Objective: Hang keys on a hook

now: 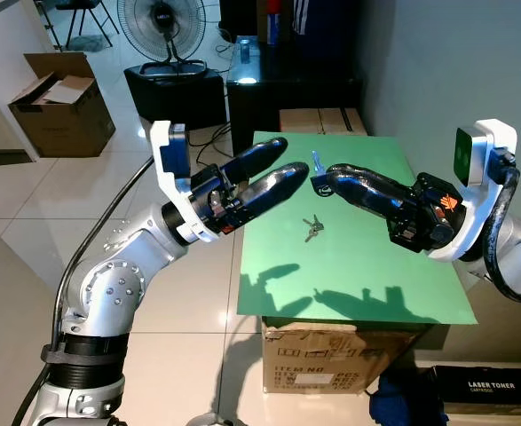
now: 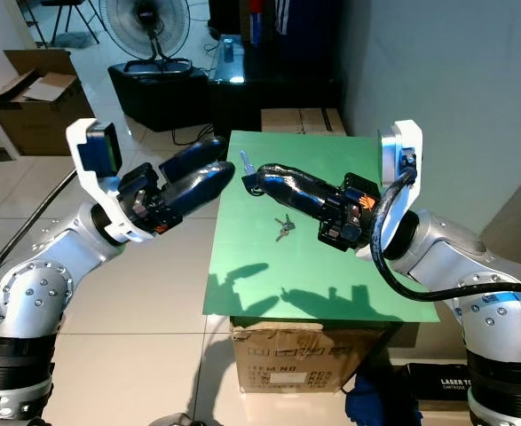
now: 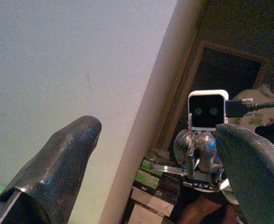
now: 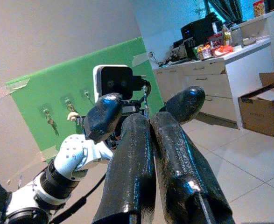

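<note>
Above the near-left part of the green board (image 1: 367, 275), which lies flat on a cardboard box (image 1: 331, 359), the two grippers meet tip to tip. The right gripper (image 1: 318, 180) reaches in from the right with its two black fingers pressed together, and a silver key (image 1: 316, 163) stands up from between the tips, pinched there. In the right wrist view the same key (image 4: 145, 100) sticks up thin and bright from the closed fingers (image 4: 132, 163). The left gripper (image 1: 282, 160) comes from the left with its fingers parted, one above the other, holding nothing; its tips sit just beside the key, and whether they touch it cannot be told. The left wrist view shows that wide gap between its fingers (image 3: 57, 158), with the right gripper's closed tips and the key seen through it. A second bunch of keys (image 1: 311, 229) lies loose on the board near its middle, well apart from both grippers. In the right wrist view, another green board (image 4: 71, 88) is taped to a wall and carries a row of hooks (image 4: 69, 103), with keys hanging from them. Behind the box stand a floor fan (image 1: 164, 31) and an open carton (image 1: 60, 102).
</note>
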Robot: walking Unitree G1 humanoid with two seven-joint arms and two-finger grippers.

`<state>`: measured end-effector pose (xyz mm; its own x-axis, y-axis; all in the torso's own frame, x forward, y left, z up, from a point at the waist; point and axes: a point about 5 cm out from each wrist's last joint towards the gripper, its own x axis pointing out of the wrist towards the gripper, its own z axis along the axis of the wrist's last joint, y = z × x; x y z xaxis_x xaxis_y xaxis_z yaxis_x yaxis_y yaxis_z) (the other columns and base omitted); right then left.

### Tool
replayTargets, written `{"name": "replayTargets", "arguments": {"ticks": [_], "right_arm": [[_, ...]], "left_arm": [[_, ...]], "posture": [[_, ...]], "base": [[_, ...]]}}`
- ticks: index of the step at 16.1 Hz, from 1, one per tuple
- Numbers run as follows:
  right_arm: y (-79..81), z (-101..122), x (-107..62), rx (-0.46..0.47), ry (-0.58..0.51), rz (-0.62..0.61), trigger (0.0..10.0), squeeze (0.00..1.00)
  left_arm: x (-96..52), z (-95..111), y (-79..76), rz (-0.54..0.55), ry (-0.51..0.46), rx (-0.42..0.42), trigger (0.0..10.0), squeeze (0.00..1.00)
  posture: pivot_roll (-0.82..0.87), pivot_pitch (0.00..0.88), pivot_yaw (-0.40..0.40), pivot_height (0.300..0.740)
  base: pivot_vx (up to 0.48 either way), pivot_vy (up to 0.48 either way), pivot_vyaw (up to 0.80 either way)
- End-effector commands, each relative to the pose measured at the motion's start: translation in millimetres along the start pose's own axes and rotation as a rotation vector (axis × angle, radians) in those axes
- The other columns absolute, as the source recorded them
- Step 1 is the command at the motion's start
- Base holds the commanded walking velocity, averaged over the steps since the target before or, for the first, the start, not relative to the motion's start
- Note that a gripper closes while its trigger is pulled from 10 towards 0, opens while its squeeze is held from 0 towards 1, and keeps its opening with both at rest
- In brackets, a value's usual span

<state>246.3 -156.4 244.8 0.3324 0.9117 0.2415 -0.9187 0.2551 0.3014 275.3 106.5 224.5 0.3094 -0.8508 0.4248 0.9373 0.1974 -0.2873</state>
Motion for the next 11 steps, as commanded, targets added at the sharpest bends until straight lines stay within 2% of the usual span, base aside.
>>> {"name": "replayTargets", "arguments": {"ticks": [1,5,7,9,11], "right_arm": [[1.7,1.4,2.6,-0.007,0.017,0.026,0.0,0.00],[-0.6,-1.0,3.3,-0.006,0.026,0.022,0.0,0.00],[-1.9,-0.3,1.6,-0.022,0.051,0.015,0.0,0.00],[-3.8,0.5,-0.8,-0.052,0.104,0.002,0.0,0.00],[-10.0,7.8,-9.5,-0.161,0.244,-0.036,0.0,0.00]], "left_arm": [[1.3,0.0,1.1,0.013,0.016,0.018,10.0,0.00],[1.4,2.5,1.1,0.013,0.015,0.024,10.0,0.00],[0.6,-2.0,0.9,0.014,0.095,0.068,10.0,0.00],[-0.4,-8.1,4.1,0.037,0.211,0.168,10.0,0.00],[-4.1,-17.9,12.8,0.069,0.514,0.460,10.0,0.00]], "posture": [[-0.11,0.000,0.047,0.740],[-0.11,0.000,0.045,0.740],[-0.11,0.000,0.049,0.740],[-0.11,0.000,0.049,0.740],[-0.12,0.000,0.050,0.740]], "base": [[0.000,0.000,0.00],[0.000,0.000,0.00],[0.000,0.000,0.00],[0.000,0.000,0.00],[0.000,0.000,0.00]]}}
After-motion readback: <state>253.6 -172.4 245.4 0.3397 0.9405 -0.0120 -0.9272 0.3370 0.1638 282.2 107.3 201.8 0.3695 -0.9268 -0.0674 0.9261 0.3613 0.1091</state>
